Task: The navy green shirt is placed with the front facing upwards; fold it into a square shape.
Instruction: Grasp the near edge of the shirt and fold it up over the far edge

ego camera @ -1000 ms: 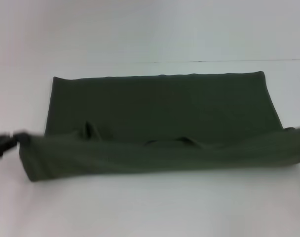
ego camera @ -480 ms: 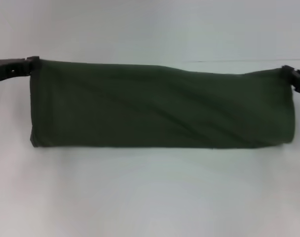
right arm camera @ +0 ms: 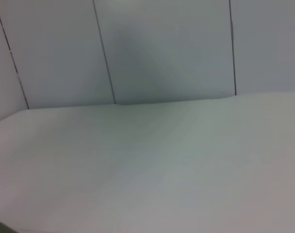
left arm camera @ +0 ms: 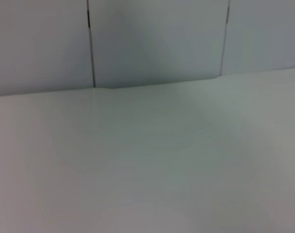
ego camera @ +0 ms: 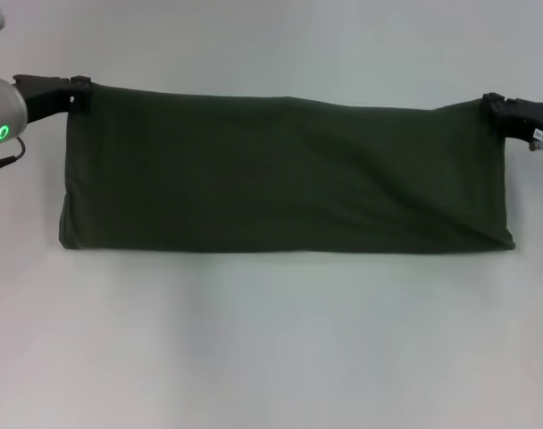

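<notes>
The navy green shirt lay as a long plain band, its far corners pinched by the left gripper and the right gripper.

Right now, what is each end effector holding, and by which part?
Both hold the navy green shirt: the left end effector at its far left corner, the right end effector at its far right corner.

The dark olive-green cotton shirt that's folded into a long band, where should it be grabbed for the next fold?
Grip the dark olive-green cotton shirt at its two far corners, coming in from the short ends, as the left hand and right hand do: the band is long and limp.
</notes>
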You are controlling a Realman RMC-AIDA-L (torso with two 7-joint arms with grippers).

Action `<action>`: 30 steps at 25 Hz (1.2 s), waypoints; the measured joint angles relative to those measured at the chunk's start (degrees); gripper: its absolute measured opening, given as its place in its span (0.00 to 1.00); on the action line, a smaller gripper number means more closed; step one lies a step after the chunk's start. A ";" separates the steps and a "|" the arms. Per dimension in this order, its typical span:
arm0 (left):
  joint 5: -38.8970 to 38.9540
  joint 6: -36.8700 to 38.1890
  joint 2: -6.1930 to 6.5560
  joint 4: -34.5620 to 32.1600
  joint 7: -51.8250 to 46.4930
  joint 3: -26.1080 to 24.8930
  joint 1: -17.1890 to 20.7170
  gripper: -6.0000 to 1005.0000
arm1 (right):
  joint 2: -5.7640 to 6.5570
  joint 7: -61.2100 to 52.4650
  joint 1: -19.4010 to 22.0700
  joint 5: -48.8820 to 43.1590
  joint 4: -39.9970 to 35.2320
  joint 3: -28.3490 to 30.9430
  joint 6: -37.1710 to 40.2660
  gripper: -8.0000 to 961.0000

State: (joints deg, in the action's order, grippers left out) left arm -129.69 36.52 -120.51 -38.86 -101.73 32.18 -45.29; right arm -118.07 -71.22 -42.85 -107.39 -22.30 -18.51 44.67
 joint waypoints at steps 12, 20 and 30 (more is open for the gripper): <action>1.15 -5.88 0.16 2.11 0.05 0.79 -1.02 0.01 | 0.10 1.21 -1.55 0.77 0.22 -0.04 -3.46 0.09; 1.15 -6.34 0.20 3.03 0.05 0.85 -1.16 0.01 | -0.09 3.58 -2.07 0.89 1.38 -0.24 -5.08 0.10; 1.85 -9.84 -0.19 3.38 -0.71 0.47 -1.37 0.12 | -0.11 3.24 -2.32 1.30 1.09 -3.52 -9.43 0.17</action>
State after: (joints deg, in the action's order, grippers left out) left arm -127.83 26.68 -120.71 -35.48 -102.44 32.65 -46.67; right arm -118.18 -67.98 -45.16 -106.09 -21.21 -22.03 35.24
